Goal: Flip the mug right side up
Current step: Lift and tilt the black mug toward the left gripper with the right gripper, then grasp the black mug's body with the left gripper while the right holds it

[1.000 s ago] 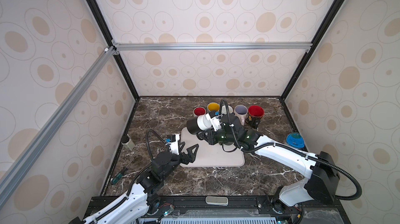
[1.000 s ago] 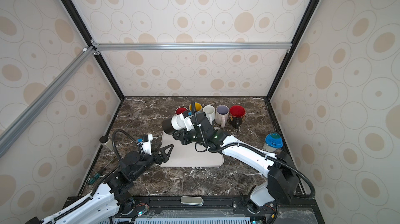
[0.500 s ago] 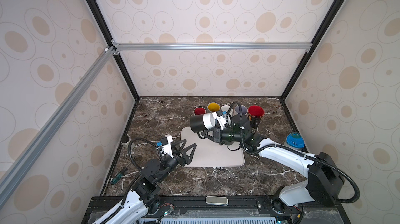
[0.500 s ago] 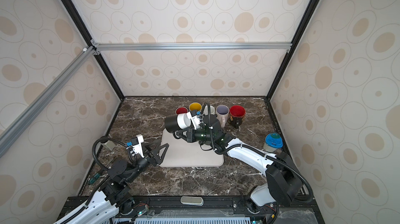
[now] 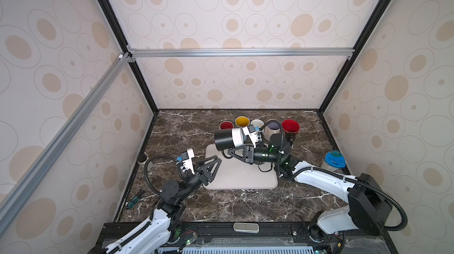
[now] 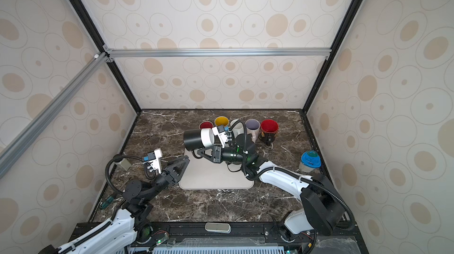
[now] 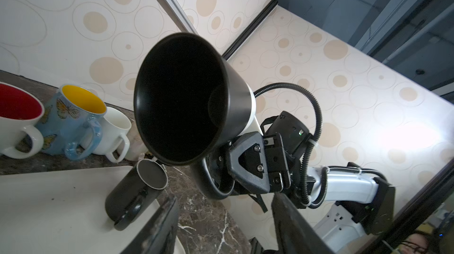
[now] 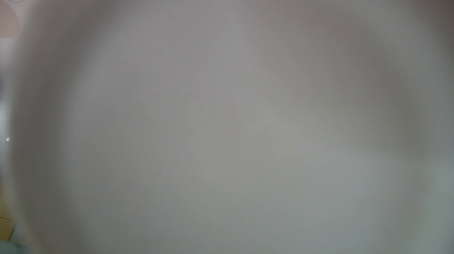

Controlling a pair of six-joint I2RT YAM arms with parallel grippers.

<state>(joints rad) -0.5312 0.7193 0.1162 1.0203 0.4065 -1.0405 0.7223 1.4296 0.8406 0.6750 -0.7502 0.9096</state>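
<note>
Dotted walls boxed in the marble tabletop (image 5: 186,127). Above its pale mat (image 5: 240,179), the black-and-white mug (image 5: 229,138) hung on its side, mouth leftward, the right pincer (image 5: 233,152) clamped on its handle (image 7: 205,186). The left pincer (image 5: 217,160) stood part-open and empty nearby. Finishing well probably meant rolling the wrist until the mouth faced up, then lowering onto clear mat. Only the left wrist view showed the mug's dark hollow (image 7: 181,98); the right wrist view gave grey blur.

Lab enclosure: aluminium frame (image 5: 240,52), patterned panels (image 5: 245,7)
</note>
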